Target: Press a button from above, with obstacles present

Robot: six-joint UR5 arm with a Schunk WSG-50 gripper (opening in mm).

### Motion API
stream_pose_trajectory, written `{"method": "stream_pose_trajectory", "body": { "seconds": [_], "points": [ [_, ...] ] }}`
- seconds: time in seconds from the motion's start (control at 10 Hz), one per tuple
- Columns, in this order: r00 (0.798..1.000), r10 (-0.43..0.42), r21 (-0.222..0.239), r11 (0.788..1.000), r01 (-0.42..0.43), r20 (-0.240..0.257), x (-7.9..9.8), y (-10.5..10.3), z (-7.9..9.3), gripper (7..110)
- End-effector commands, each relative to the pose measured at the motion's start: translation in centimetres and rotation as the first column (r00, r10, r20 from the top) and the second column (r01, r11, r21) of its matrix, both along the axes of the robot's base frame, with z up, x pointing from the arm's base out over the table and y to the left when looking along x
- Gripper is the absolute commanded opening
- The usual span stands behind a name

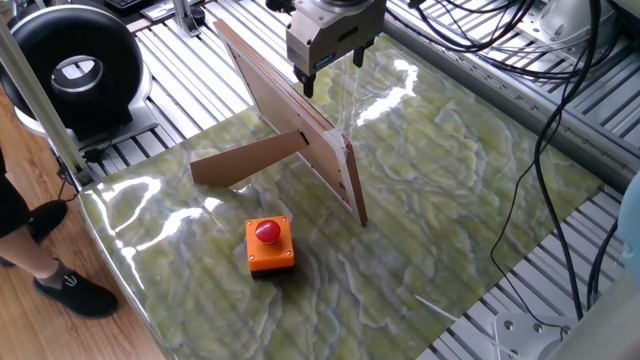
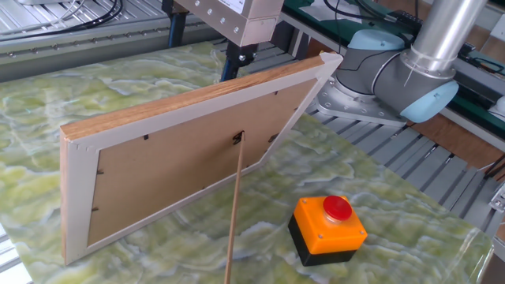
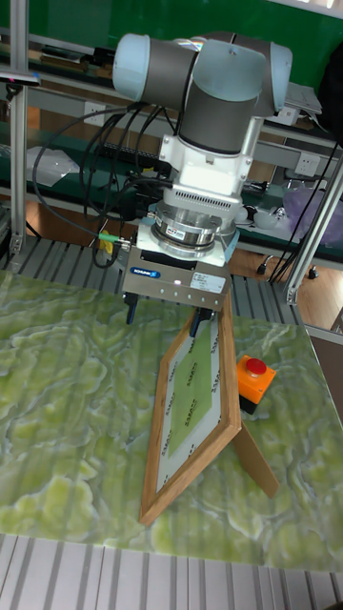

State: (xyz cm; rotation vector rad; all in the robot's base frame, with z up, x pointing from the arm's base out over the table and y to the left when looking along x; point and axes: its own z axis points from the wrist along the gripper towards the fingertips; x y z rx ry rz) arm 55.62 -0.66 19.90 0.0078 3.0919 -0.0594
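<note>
The button [image 1: 268, 232] [image 2: 338, 208] [image 3: 255, 367] is a red dome on an orange box, standing on the green marbled table in front of the obstacles. The large upright board [image 1: 295, 125] [image 2: 189, 162] [image 3: 195, 405] leans on a thinner brown strip [image 1: 250, 160] [image 2: 234, 213] [image 3: 259, 459] joined to it at an angle. My gripper [image 1: 333, 70] [image 2: 203, 43] [image 3: 164, 316] hangs above the far end of the board's top edge, on the side away from the button. Its fingers are open, with nothing between them.
A black round fan [image 1: 75, 65] sits off the table's left corner, and a person's shoe [image 1: 72, 290] is on the floor beside it. Cables [image 1: 560, 60] run along the far right. The arm's base [image 2: 394, 71] stands behind the board.
</note>
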Motion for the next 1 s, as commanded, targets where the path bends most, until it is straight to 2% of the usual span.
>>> {"method": "stream_pose_trajectory", "body": {
  "seconds": [0.0,0.5,0.8,0.9],
  "points": [
    [1.0,-0.005,0.006,1.0,0.005,0.009,0.2,0.1,0.1,7],
    [1.0,-0.002,0.007,1.0,0.002,0.011,0.2,0.2,0.3,7],
    [1.0,0.003,-0.039,0.999,-0.003,0.001,0.0,-0.8,0.6,7],
    [1.0,0.0,-0.042,0.999,0.0,0.0,-0.1,-0.9,0.6,7]
  ]
}}
